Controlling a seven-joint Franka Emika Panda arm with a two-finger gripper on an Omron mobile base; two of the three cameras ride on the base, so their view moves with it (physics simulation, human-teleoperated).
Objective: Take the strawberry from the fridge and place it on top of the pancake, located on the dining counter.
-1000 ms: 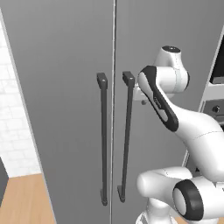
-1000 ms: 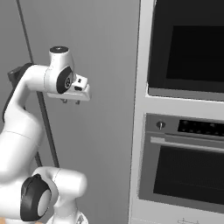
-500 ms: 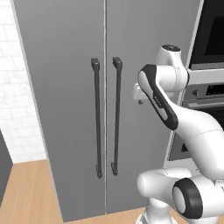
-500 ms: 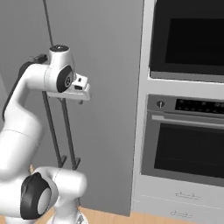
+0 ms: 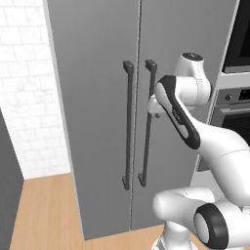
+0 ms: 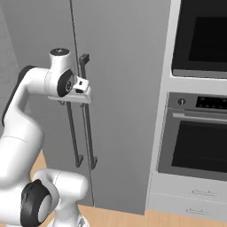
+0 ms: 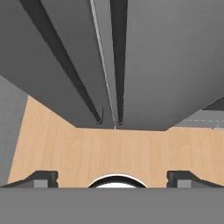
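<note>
Base shifted; fridge (image 5: 97,97) doors closed.

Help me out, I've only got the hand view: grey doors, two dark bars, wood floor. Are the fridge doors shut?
Observer: Yes, the fridge has both doors shut in the left base view.
Operator: What's beside it?
Observer: A built-in oven stands right of the fridge in the right base view.
Operator: Pincer touching a handle?
Observer: No. The pincer is open and empty; in the left base view the hand sits in front of the right door handle, short of it.
</note>
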